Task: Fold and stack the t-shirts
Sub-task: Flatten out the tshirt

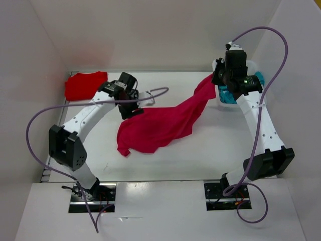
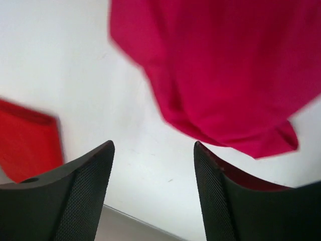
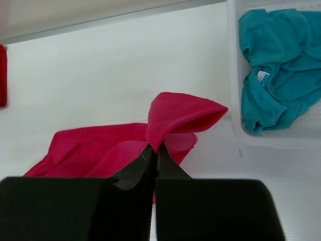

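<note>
While clamped at an edge in the right gripper (image 3: 154, 149), crimson-pink shirt (image 1: 160, 125); left gripper (image 2: 153, 148) parted, empty, beside it.

No legible text, brand, no. or sign in any view. Only candidate: small white neck tag (image 3: 262, 76) inside collar of teal t-shirt (image 3: 281, 47), which lies in white basket (image 3: 234, 90), right wrist view; any print on tag too small to read
</note>
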